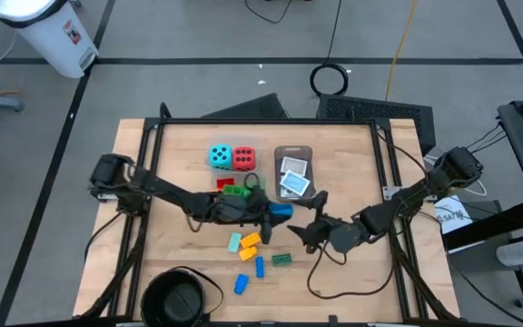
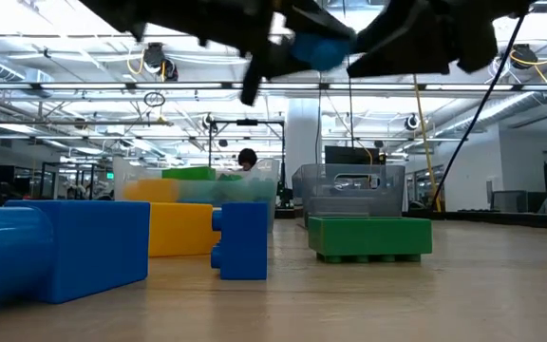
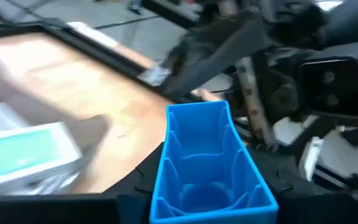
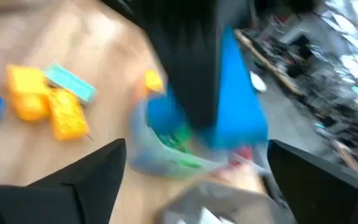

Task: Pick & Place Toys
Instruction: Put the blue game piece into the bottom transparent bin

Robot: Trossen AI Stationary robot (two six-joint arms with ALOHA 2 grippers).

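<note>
- presently: left gripper (image 1: 275, 212) clamped on a blue brick (image 3: 210, 165), held above mid-worktop (image 1: 189, 145).
- right gripper (image 1: 309, 229) just beside, fingers spread, empty.
- step, likely: carry to the clear tub (image 1: 293, 171).
- next: left gripper must carry the brick to the clear tub of green bricks.

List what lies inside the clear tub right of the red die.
The clear tub holds white green-printed cards, at least two. Anything beneath them is covered; the tub's bottom shows around them.

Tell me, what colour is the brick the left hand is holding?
Blue. The brick in the left hand shows best in the left wrist view, hollow side up.
</note>
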